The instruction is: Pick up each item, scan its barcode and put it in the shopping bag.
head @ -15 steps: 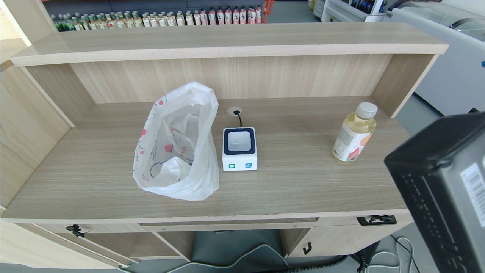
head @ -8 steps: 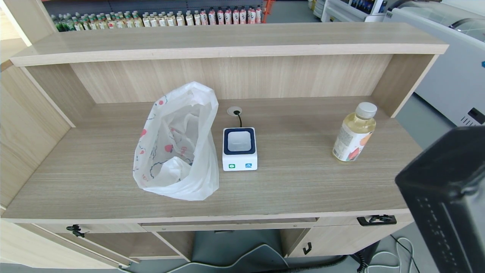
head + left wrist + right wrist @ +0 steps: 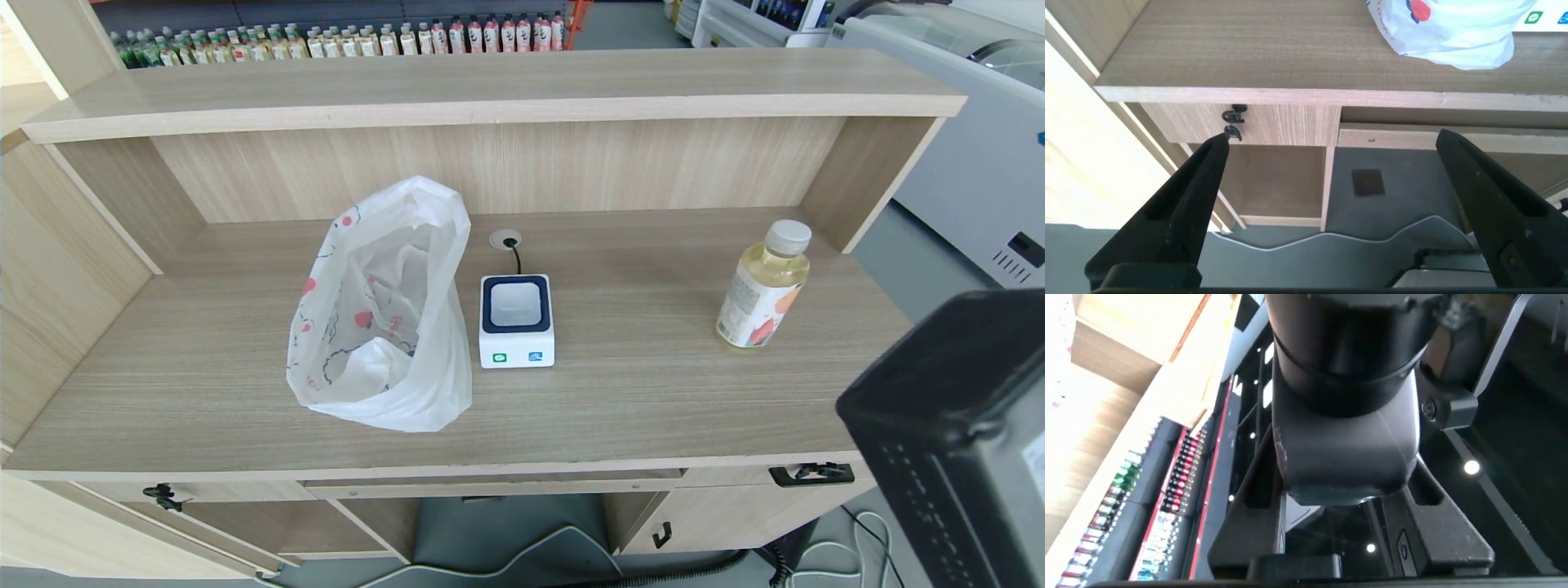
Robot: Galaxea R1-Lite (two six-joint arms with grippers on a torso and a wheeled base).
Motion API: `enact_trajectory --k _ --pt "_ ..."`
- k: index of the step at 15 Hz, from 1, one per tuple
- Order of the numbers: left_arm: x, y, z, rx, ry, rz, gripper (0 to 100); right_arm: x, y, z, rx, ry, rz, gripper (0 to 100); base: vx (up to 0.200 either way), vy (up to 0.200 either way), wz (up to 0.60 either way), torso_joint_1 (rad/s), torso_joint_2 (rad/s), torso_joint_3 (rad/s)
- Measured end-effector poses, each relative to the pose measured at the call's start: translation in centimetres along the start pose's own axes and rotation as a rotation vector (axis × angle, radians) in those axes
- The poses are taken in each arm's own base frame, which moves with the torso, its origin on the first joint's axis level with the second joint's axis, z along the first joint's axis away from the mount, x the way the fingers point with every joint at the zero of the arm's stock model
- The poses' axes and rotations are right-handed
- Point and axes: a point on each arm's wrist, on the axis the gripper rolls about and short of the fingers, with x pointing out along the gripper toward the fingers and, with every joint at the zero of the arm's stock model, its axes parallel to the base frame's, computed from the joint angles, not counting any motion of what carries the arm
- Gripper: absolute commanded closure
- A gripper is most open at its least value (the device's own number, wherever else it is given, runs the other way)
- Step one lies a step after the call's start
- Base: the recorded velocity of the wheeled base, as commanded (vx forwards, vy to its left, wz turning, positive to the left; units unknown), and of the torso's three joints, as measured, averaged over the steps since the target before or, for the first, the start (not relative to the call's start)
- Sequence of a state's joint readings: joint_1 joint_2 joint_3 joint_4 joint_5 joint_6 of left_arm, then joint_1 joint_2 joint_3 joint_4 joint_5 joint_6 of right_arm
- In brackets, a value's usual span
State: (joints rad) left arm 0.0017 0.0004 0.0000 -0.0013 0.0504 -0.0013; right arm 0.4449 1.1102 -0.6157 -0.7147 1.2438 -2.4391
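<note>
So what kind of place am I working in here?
Most likely a shop checkout: a barcode scanner sits beside an open shopping bag on a wooden counter, and rows of bottled drinks line the shelves behind it.

Cropped at the frame edge well right of the scanner (image 3: 517,321): dark bottle in the right gripper; too small to read, right of the scanner: bottle (image 3: 764,287) label print; hidden by folds just left of it: shopping bag (image 3: 384,327) bottom.
</note>
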Motion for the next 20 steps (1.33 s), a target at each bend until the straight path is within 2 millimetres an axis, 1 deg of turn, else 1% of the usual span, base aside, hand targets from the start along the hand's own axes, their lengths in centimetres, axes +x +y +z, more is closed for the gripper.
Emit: enact_trajectory --k 1,2,3,4,5,6,7,8,10,12,14,15,16,17,18,20 --pt "0.0 0.0 0.0 0.0 0.0 0.0 0 0.0 0.0 0.0 0.019 0.0 0.001 100 0.0 0.0 0.0 0.0 0.0 0.0" --pt "0.0 0.0 0.0 0.0 0.0 0.0 0 -0.1 0.1 -0.3 0.082 0.013 0.019 100 0.0 0.0 0.0 0.0 0.0 0.0" --pt "0.0 0.0 0.0 0.0 0.0 -0.001 0 -0.5 0.2 -1.1 0.169 0.057 0.069 100 0.0 0.0 0.0 0.0 0.0 0.0" --pt "0.0 0.0 0.0 0.0 0.0 -0.001 0 -1.2 0.4 -1.9 0.318 0.142 0.153 100 0.0 0.0 0.0 0.0 0.0 0.0" --pt "0.0 0.0 0.0 0.0 0.0 -0.001 0 -2.2 0.7 -2.5 0.538 0.277 0.251 100 0.0 0.0 0.0 0.0 0.0 0.0" --pt "0.0 0.0 0.0 0.0 0.0 -0.001 0 -3.1 1.1 -2.6 0.795 0.438 0.321 100 0.0 0.0 0.0 0.0 0.0 0.0" --pt "0.0 0.0 0.0 0.0 0.0 -0.001 0 -4.0 1.2 -2.7 1.032 0.626 0.36 100 0.0 0.0 0.0 0.0 0.0 0.0" --pt "0.0 0.0 0.0 0.0 0.0 -0.001 0 -5.1 1.3 -2.5 1.215 0.791 0.365 100 0.0 0.0 0.0 0.0 0.0 0.0" --pt "0.0 0.0 0.0 0.0 0.0 0.0 0 -6.4 1.0 -2.4 1.538 1.054 0.26 100 0.0 0.0 0.0 0.0 0.0 0.0" --pt "0.0 0.0 0.0 0.0 0.0 -0.001 0 -6.9 0.6 -3.1 1.849 1.291 0.017 100 0.0 0.0 0.0 0.0 0.0 0.0" --pt "0.0 0.0 0.0 0.0 0.0 -0.001 0 -7.2 0.8 -4.2 2.09 1.468 -0.263 100 0.0 0.0 0.0 0.0 0.0 0.0" --pt "0.0 0.0 0.0 0.0 0.0 -0.001 0 -7.3 1.3 -4.7 2.186 1.512 -0.375 100 0.0 0.0 0.0 0.0 0.0 0.0" --pt "0.0 0.0 0.0 0.0 0.0 -0.001 0 -7.4 2.3 -5.1 2.296 1.554 -0.484 100 0.0 0.0 0.0 0.0 0.0 0.0" --pt "0.0 0.0 0.0 0.0 0.0 0.0 0 -7.6 3.3 -5.3 2.375 1.584 -0.553 100 0.0 0.0 0.0 0.0 0.0 0.0" --pt "0.0 0.0 0.0 0.0 0.0 0.0 0 -7.7 4.3 -5.4 2.449 1.594 -0.588 100 0.0 0.0 0.0 0.0 0.0 0.0" --pt "0.0 0.0 0.0 0.0 0.0 0.0 0 -7.3 6.0 -5.5 2.59 1.56 -0.615 100 0.0 0.0 0.0 0.0 0.0 0.0"
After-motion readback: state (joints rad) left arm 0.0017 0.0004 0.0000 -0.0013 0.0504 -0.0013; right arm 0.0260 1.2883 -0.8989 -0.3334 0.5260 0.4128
